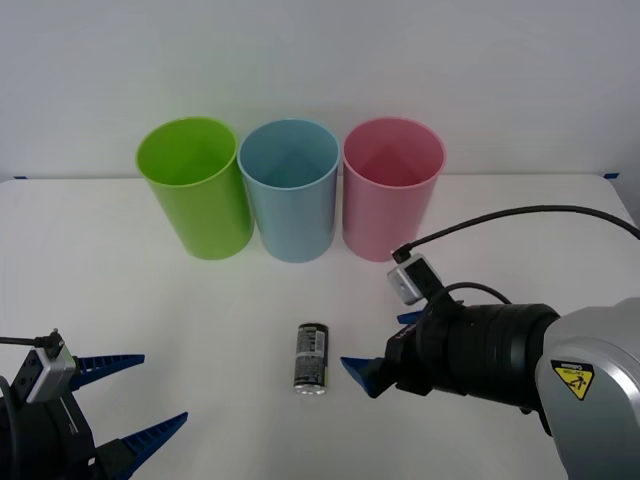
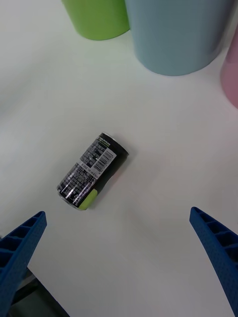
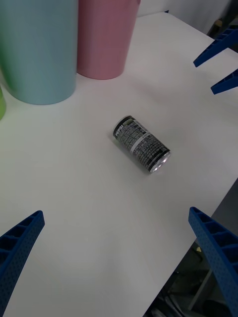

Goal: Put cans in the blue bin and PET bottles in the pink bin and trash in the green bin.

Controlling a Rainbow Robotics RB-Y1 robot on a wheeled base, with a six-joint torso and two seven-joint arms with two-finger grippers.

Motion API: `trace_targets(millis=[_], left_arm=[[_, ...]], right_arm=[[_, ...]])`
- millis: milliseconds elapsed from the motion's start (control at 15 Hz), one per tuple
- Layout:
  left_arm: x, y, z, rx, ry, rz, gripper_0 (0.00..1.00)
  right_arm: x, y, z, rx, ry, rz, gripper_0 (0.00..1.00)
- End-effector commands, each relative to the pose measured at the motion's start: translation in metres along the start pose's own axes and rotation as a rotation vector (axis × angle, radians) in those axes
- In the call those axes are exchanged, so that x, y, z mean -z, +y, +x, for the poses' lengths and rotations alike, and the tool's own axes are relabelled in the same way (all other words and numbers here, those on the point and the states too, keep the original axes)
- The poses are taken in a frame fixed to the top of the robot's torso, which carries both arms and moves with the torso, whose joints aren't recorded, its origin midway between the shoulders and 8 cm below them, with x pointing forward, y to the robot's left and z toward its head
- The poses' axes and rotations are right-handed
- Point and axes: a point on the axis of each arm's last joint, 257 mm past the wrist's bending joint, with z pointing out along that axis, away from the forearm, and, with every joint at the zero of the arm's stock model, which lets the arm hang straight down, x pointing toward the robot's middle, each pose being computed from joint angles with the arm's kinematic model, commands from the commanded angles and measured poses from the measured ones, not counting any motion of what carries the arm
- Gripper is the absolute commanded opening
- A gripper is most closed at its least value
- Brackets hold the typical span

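Left hand point(image 1: 135, 395), bottom left corner of front view, well above the white matte table point(image 1: 150, 320): blue ribbed wedge fingers point(image 1: 108, 362) spread wide, released, nothing between them. Black body and a grey camera block behind it.

Back row, left to right: lime green smooth plastic cup-shaped bin point(image 1: 195, 190), light blue plastic cup-shaped bin point(image 1: 290, 192), pink plastic cup-shaped bin point(image 1: 390, 190). All three upright, tapered, round rims; green and blue touch at the rims, and blue stands just beside pink. Insides look bare from the front.

Small slim dark drink can point(image 1: 311, 358) lies on its side on the table, in front of the blue bin and well apart from the row. Black label with white print and a lime green patch, silver metal ends, one end toward the robot. Touching neither hand.

Right hand point(image 1: 380, 350), just beside the can on its right side: blue ribbed fingers point(image 2: 218, 252) apart, released, can lying ahead of the gap in its wrist view. Black cylindrical wrist, grey shell with yellow warning sticker point(image 1: 572, 380), black cable point(image 1: 520, 213) arcing over the table.
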Motion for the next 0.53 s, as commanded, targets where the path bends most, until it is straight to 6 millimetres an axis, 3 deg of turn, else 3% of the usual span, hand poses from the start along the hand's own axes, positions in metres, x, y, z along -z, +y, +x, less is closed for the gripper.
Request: trace_targets(millis=[67, 533], left_arm=[[0.000, 0.000, 0.000, 0.000, 0.000, 0.000, 1.00], [0.000, 0.000, 0.000, 0.000, 0.000, 0.000, 1.00]], right_arm=[[-0.013, 0.007, 0.002, 0.017, 0.054, 0.036, 1.00], [-0.045, 0.023, 0.007, -0.006, 0.105, -0.008, 1.00]])
